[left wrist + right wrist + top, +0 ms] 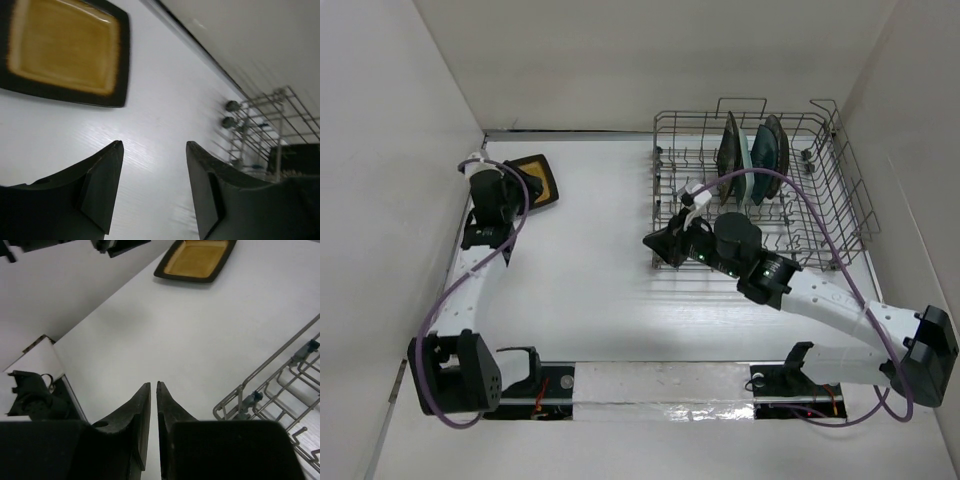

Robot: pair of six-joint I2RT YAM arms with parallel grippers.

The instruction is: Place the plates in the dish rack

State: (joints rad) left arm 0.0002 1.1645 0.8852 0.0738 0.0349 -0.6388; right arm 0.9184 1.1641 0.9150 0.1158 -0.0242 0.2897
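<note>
Left gripper [153, 145] spread, empty: I'd slide one finger under the black square mustard-centred plate [65, 45] at eleven o'clock

Left end effector [155, 146] with jaws wide apart, right end effector [153, 386] with jaws together

Left arm [472, 275] and right arm [840, 303]: white links, black joints. A purple cable [760, 171] runs along each. Fingers [100, 185] black, wedge-shaped.

One dish rack [835, 205]; four plates [729, 150] in it, one mustard-centred plate [545, 180] outside; two arms [480, 270]
</note>
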